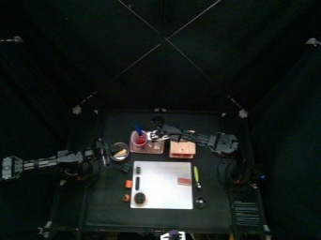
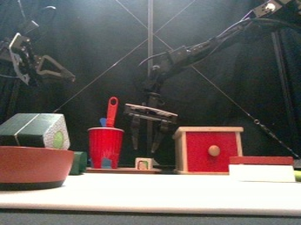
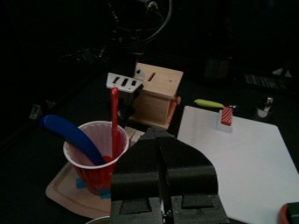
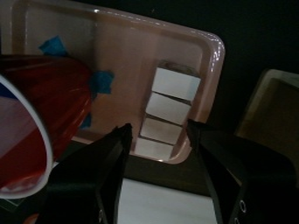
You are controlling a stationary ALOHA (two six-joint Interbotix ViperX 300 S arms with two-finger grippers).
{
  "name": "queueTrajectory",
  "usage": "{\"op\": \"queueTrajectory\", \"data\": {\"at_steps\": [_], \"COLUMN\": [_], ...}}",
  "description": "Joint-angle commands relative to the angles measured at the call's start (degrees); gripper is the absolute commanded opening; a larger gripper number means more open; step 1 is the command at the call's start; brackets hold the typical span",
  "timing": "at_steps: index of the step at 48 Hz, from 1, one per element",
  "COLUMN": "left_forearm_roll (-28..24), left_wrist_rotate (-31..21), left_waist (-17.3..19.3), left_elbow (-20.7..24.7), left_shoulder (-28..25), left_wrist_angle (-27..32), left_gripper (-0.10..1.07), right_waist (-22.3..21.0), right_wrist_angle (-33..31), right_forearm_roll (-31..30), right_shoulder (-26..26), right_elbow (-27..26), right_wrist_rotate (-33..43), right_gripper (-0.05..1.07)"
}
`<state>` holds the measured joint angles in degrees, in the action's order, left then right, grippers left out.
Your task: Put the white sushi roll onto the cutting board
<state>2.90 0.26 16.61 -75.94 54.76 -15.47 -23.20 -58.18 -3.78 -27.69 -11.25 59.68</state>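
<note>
Sushi roll [image 4: 165,115], white, sliced: I see it lying in the pink tray [image 4: 140,39] beside the red cup [image 4: 41,109]. Cutting board [image 1: 163,184]: bare, nearer surface front. Right claw [image 4: 158,171]: spread above the roll. Left claw [image 3: 167,179]: pressed together, raised aside.

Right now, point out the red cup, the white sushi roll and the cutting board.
red cup [image 2: 105,146]: front view, middle of its side wall.
white sushi roll [image 4: 170,109]: right wrist view, middle of the row of pieces.
cutting board [image 1: 164,185]: top view, bare centre.
</note>
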Motion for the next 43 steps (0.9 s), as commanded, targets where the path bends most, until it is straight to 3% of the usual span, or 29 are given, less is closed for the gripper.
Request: {"op": "queueTrajectory", "data": {"at_steps": [1, 43], "left_forearm_roll": [-0.4, -1.4], "left_wrist_rotate": [0.1, 0.1], "left_waist": [-0.2, -0.9], "left_elbow": [1.3, 1.3], "left_shoulder": [-0.4, 0.0], "left_wrist_angle": [-0.5, -0.6], "left_gripper": [0.0, 0.0], "right_waist": [-0.4, -0.3], "right_wrist_angle": [0.2, -1.4], "right_forearm_roll": [-1.1, -1.1], "right_shoulder": [1.4, -1.5], "right_elbow": [-1.5, -2.5], "right_wrist_rotate": [1.3, 2.4], "right_gripper": [0.87, 0.87]}}
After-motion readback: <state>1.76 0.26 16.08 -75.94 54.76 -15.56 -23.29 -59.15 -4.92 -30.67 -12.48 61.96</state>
